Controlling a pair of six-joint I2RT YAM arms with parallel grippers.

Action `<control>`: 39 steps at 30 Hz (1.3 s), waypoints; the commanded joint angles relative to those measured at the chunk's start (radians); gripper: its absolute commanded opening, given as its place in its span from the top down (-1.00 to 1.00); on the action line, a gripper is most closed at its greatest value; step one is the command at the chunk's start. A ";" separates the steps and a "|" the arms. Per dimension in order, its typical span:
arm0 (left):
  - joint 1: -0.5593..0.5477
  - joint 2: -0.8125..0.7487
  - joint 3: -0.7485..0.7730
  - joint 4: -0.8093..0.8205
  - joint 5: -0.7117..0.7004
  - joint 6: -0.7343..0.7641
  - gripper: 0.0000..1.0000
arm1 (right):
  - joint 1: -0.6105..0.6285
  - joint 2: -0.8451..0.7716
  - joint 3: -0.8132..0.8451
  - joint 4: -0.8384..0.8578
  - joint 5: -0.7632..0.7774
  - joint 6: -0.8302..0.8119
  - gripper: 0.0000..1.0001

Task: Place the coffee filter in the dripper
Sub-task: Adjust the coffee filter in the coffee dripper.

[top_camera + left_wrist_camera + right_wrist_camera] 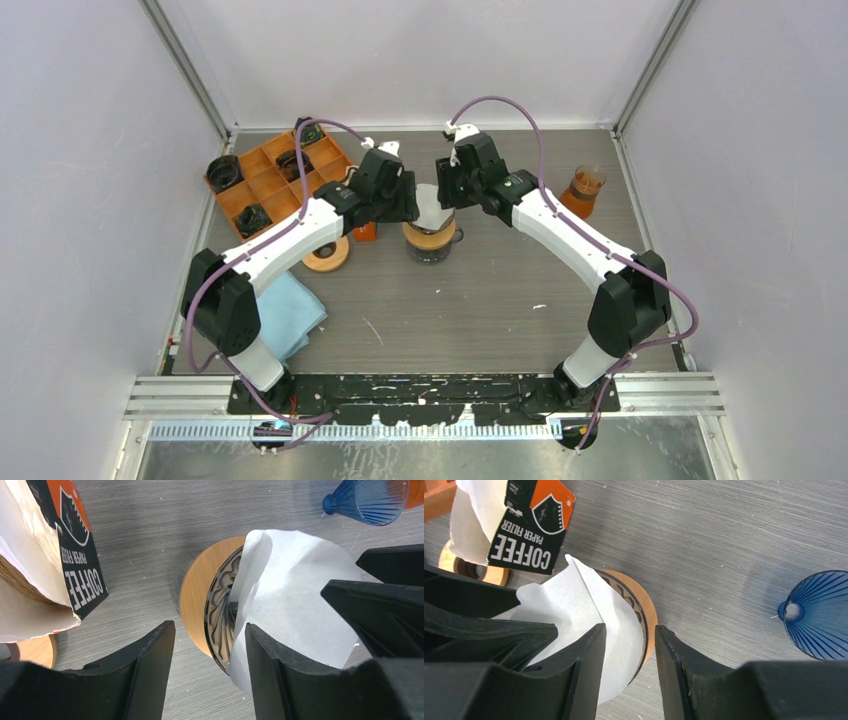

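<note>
1. The right gripper (630, 628) is seen at the bottom of its wrist view with the jaws parted. A fold of the coffee filter (584, 605) lies in the gap against the left-hand finger, but it is not pinched from both sides.
2. The left gripper (210, 627) is likewise seen with its jaws apart at the bottom of its own view. Nothing is clamped, and only the filter's edge is met by the inner face of the right-hand finger.
3. The filter is found at the centre of the overhead frame, partly seated in the mouth of the dripper (195, 595). It is tilted and stands proud of the rim rather than lying flat against the cone.
4. The filter is judged very light, thin and limp. It is matte white paper, cone-shaped, with one folded edge. It can be expected to crease or tear under a hard squeeze.
5. A hold is best taken at the upper rim or along the fold, where the paper is doubled, and only light pressure should be applied.
6. The dripper is shown as a dark, ribbed glass cone set in a smooth round wooden collar. It is judged rigid, breakable and easily tipped.
7. Further out, a printed filter packet (531, 540) is seen at the upper left of the right wrist view. A blue ribbed cone (819, 612) is seen at its right edge, on the grey wood-grain table (734, 540).
</note>
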 commanded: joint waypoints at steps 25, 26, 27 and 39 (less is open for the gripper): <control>0.011 0.103 0.094 -0.050 0.011 0.040 -0.16 | -0.003 0.101 0.017 -0.016 0.027 -0.058 -0.07; 0.011 0.103 0.090 -0.048 0.011 0.039 -0.16 | -0.003 0.102 0.016 -0.016 0.027 -0.059 -0.07; 0.011 0.101 0.087 -0.049 0.012 0.039 -0.16 | -0.003 0.102 0.015 -0.016 0.027 -0.059 -0.07; 0.015 0.089 0.075 -0.045 0.025 0.028 -0.17 | -0.004 0.106 -0.011 -0.016 0.019 -0.060 -0.08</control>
